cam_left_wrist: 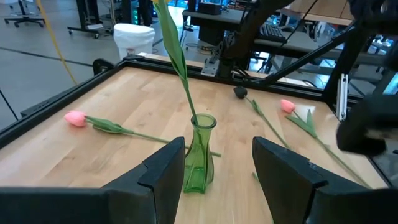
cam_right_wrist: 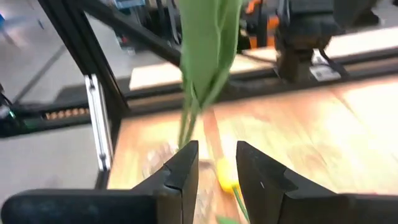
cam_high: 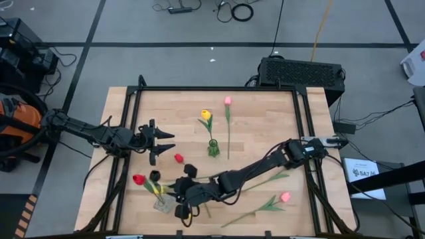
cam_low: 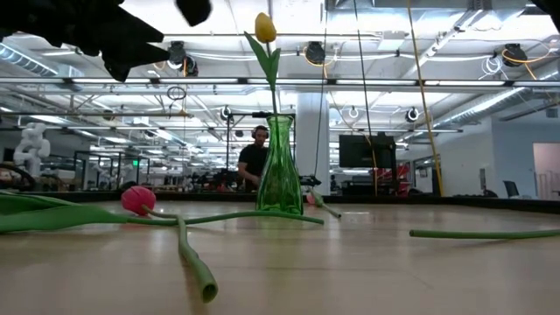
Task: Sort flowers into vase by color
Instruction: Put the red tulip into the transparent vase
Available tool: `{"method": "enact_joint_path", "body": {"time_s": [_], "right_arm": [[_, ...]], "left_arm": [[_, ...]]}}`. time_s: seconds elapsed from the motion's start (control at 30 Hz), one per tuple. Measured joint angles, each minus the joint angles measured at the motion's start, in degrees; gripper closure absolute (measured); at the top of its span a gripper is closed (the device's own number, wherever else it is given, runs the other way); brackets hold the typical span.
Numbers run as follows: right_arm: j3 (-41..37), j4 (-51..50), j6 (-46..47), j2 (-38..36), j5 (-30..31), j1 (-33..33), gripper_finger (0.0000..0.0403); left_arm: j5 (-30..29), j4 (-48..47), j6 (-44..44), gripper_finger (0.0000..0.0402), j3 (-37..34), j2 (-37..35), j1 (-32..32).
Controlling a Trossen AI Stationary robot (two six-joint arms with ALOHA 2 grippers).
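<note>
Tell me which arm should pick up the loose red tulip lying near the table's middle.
Left, probably. The left claw hangs open just beside the red tulip. The right claw is open too, but it sits farther off at the clear vase near the front edge, among stems.

Yellow tulip (cam_high: 206, 115), green vase (cam_high: 213, 148)

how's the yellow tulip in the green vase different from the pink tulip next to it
The yellow tulip stands upright with its stem in the green vase; the pink tulip lies flat on the table, in no vase. Their heads differ in colour, yellow against pink. Both have long thin green stems and sit near the table's middle.
</note>
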Motion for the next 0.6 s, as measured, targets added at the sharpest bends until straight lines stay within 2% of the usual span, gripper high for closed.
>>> {"method": "enact_joint_path", "body": {"time_s": [0.17,0.3,0.4,0.6], "right_arm": [[0.0,-10.0,2.2,-4.4,0.1,0.4,0.0303],[0.0,-21.8,11.0,-8.7,0.1,0.5,0.0304],[0.0,-31.9,21.1,-11.4,0.2,0.4,0.0312],[0.0,-56.1,49.4,-15.5,0.1,0.5,0.0335]], "left_arm": [[0.0,0.0,0.3,0.0206,0.0,0.0,0.0],[0.0,0.0,0.3,0.0206,0.0,0.0,0.0],[0.0,0.0,0.3,0.0206,0.0,0.0,0.0],[0.0,0.0,0.3,0.0206,0.0,0.0,0.0]]}}
